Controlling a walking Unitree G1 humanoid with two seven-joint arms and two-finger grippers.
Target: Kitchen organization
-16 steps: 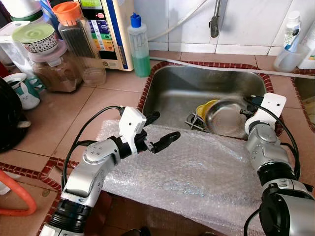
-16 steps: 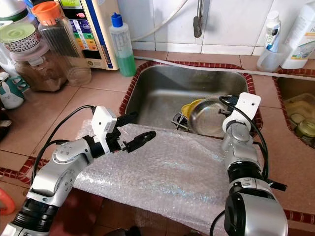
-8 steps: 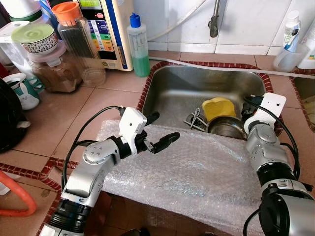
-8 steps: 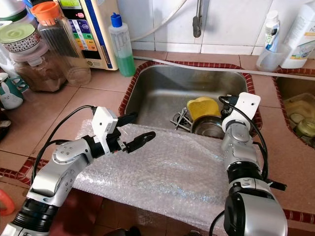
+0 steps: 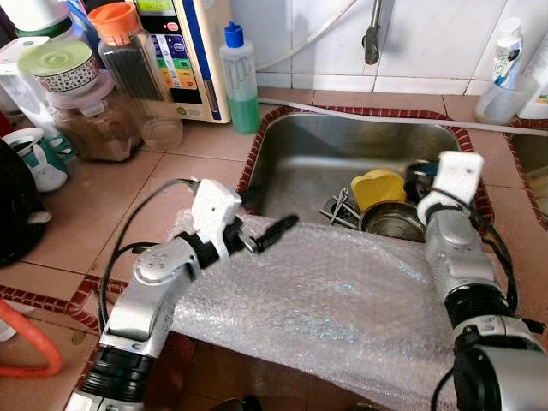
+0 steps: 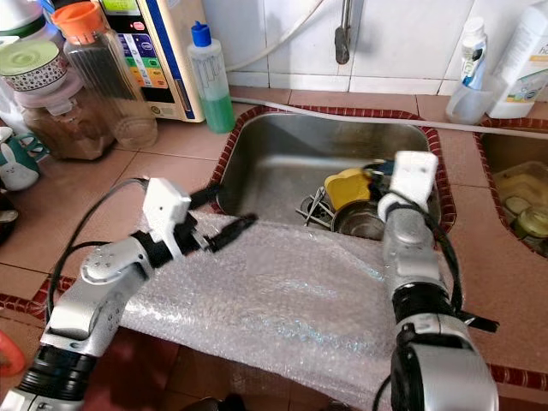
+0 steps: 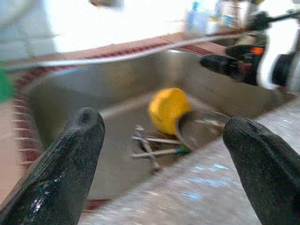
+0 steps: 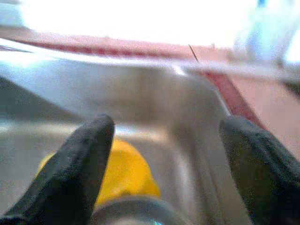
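Note:
A steel bowl lies in the sink by its front wall, with a yellow cup on its side just behind it. A few utensils lie to their left. My right gripper hovers open above the right part of the sink, just beyond the bowl, holding nothing; the right wrist view shows its fingers apart over the yellow cup. My left gripper is open over the bubble wrap sheet at the sink's front left edge, pointing at the dishes.
A green soap bottle, jars and a water purifier stand at the back left. The faucet hangs over the sink. Bottles stand at the back right. A black kettle and an orange hose are at the left.
The steel bowl, tilted up by the right gripper a second ago, now lies flat in the sink. The right gripper has shifted left. The left gripper moved slightly up and left.

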